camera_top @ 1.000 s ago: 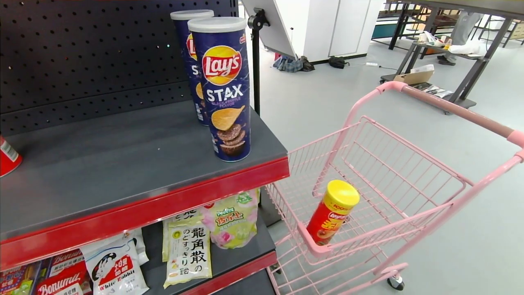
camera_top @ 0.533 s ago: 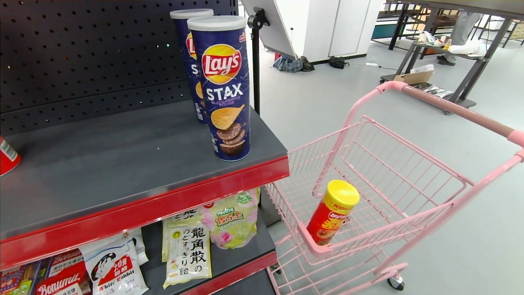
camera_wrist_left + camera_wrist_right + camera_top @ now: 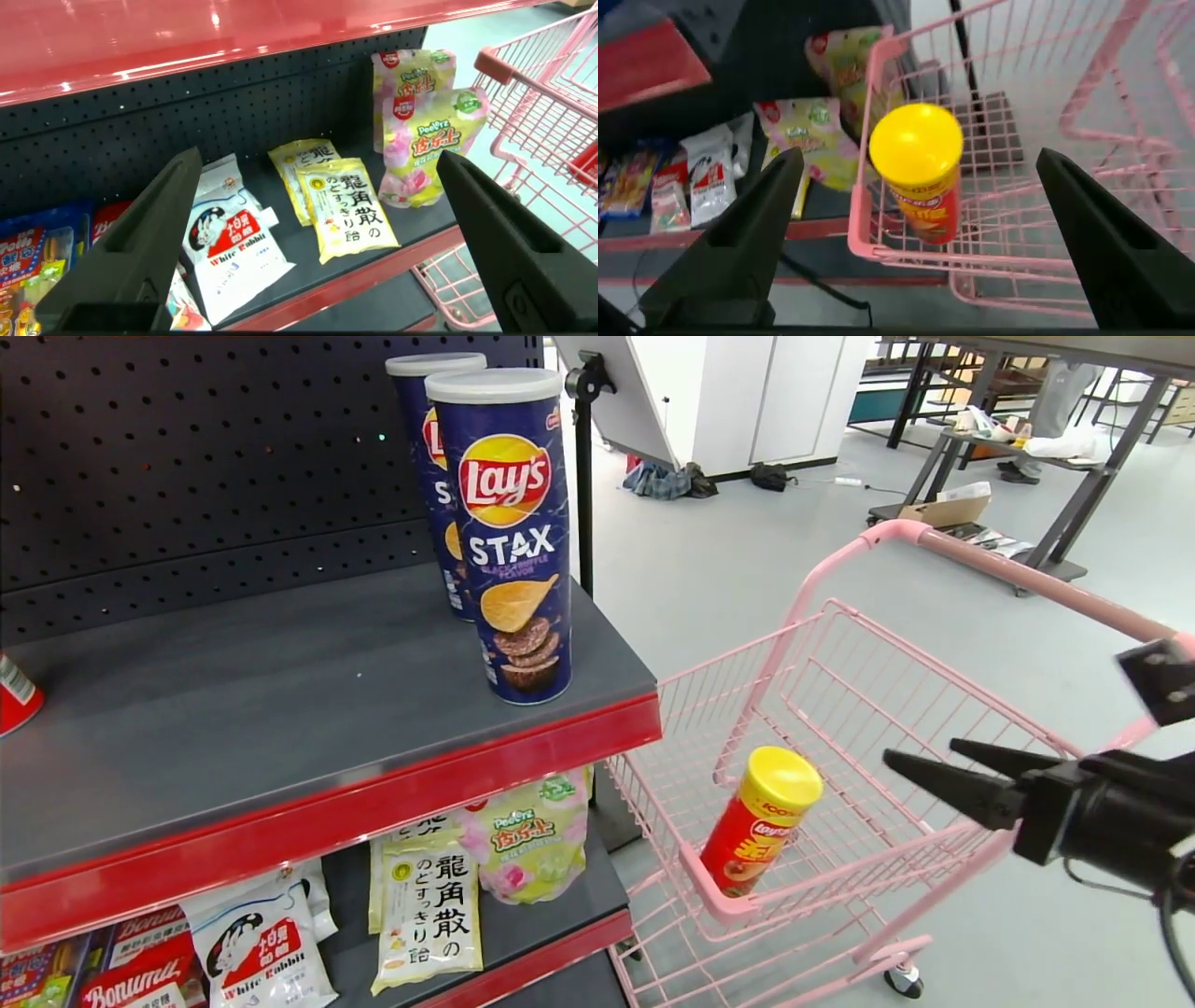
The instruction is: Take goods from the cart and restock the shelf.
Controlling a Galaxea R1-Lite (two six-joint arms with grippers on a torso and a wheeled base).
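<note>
The right gripper (image 3: 920, 753), jaws wide and empty, hangs over the pink cart (image 3: 1027, 581), apparently aimed at the red chip can (image 3: 761, 821) leaning in its corner, while the left gripper (image 3: 320, 157), jaws also open and empty, faces the lower shelf (image 3: 425, 233).

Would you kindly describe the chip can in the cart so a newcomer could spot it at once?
Find the pink wire cart beside the grey shelf. In its basket, at the corner nearest the shelf, sits one can. It is red with a yellow lid, unlike the taller dark blue cans on the shelf.
</note>
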